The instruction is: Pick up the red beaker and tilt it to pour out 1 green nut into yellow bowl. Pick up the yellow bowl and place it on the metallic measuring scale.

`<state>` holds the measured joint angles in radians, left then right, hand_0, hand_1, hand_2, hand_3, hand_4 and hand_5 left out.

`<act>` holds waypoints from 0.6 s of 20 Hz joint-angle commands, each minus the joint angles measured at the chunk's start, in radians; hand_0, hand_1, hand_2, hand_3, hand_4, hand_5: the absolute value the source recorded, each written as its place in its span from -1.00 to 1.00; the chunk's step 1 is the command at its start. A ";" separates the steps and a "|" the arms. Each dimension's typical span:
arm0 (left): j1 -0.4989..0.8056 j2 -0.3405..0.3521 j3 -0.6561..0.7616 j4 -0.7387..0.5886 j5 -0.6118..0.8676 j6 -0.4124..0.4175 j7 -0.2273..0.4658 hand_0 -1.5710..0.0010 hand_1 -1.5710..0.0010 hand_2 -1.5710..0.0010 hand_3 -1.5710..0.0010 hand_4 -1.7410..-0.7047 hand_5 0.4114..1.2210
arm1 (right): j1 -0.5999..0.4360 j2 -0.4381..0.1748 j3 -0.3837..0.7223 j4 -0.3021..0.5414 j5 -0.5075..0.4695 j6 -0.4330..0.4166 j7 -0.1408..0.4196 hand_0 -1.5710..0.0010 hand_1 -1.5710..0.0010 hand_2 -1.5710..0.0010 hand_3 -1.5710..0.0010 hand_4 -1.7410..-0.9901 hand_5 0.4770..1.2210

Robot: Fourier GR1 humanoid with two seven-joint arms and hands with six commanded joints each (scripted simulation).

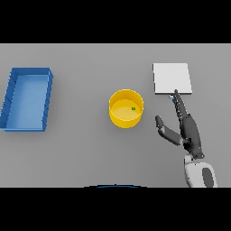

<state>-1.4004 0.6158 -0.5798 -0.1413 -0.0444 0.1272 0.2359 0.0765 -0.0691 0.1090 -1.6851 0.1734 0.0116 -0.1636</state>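
Nearest, the right hand (pixel 188 128) lies open, fingers straight toward the metallic scale (pixel 172 78), thumb spread toward the yellow bowl (pixel 126 108). The bowl, just left of it, holds one green nut (pixel 133 108), so pouring looks done. Next, grasp the bowl's rim and carry it onto the scale.

Bare lab bench: grey table (pixel 81 149) (scale (pixel 172 78), blue tray (pixel 27 98)).

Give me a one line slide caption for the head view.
Green nut in the yellow bowl; open right hand reaching toward the metallic scale, blue tray at left.
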 commanded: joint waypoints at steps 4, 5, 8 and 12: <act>0.153 0.046 0.048 -0.141 0.143 0.063 0.078 -1.00 -1.00 -1.00 -0.89 -1.00 1.00 | -0.003 -0.010 0.004 0.009 0.022 -0.006 -0.017 1.00 1.00 1.00 1.00 0.49 -0.44; 0.203 0.057 0.051 -0.192 0.174 0.081 0.111 -1.00 -1.00 -1.00 -0.86 -1.00 1.00 | 0.007 -0.013 0.010 -0.001 0.035 -0.011 -0.021 1.00 1.00 1.00 1.00 0.47 -0.41; 0.363 0.102 0.070 -0.397 0.263 0.154 0.185 -1.00 -1.00 -1.00 -0.75 -1.00 1.00 | 0.020 -0.016 0.012 -0.008 0.039 -0.010 -0.011 1.00 1.00 1.00 1.00 0.46 -0.39; 0.555 0.143 0.053 -0.661 0.336 0.300 0.303 -1.00 -1.00 -1.00 -0.75 -1.00 1.00 | -0.005 -0.017 0.006 0.013 0.041 -0.016 -0.010 1.00 1.00 1.00 1.00 0.43 -0.39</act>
<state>-0.8438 0.7583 -0.5270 -0.8023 0.2935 0.4265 0.5385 0.0718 -0.0863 0.1150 -1.6722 0.2143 -0.0037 -0.1741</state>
